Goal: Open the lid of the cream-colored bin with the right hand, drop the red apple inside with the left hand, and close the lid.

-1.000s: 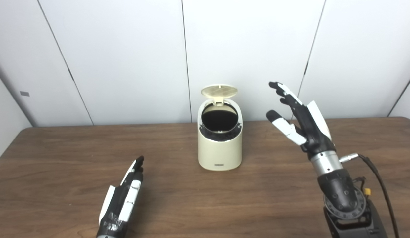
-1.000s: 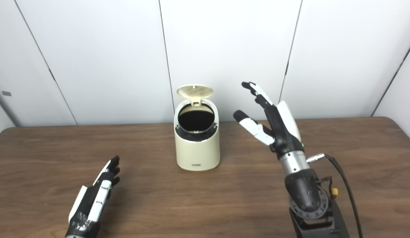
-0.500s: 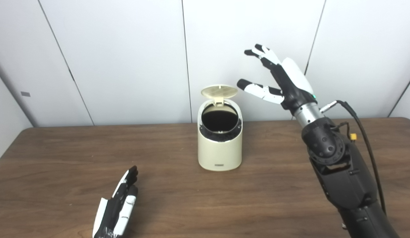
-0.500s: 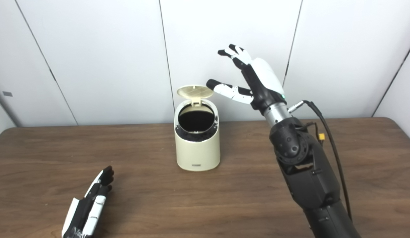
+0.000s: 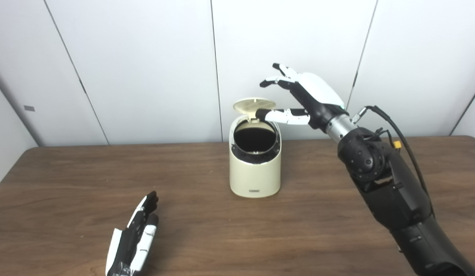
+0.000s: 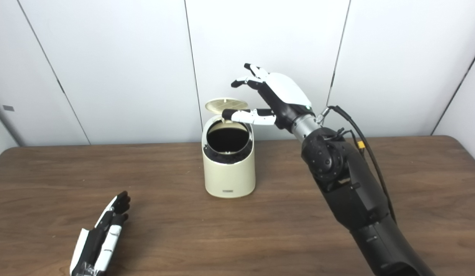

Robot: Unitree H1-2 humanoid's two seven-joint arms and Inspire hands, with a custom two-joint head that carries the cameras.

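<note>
- The cream-colored bin (image 5: 254, 165) is standing upright near the middle of the desk (image 5: 68, 176), toward its far edge, facing the robot.
- Its lid (image 5: 254, 105) is tilting back on the rear hinge, so the dark round mouth is showing and nothing is blocking a drop.
- The red apple is not showing anywhere on the desk in either view. The bin's interior is reading only as black, so I cannot tell whether the apple is inside.
- The right hand (image 5: 304, 97) is hovering beside and above the lid, fingers spread and holding nothing. Its thumb (image 5: 273, 114) is reaching across in front of the lid, at or just off the hinge; contact cannot be confirmed.
- Judgement: this placement, above and just right of the raised lid, is suiting a downward push to swing it shut, so the closing step seems to be the one in hand.
- The left hand (image 5: 135, 235) is lying low near the desk's near edge, well apart from the bin, fingers straight and together, empty. Judgement: it is waiting clear of the right arm's path.
- Risk, as judged: a sideways push on the lid could be shoving the light bin instead of closing it.
</note>
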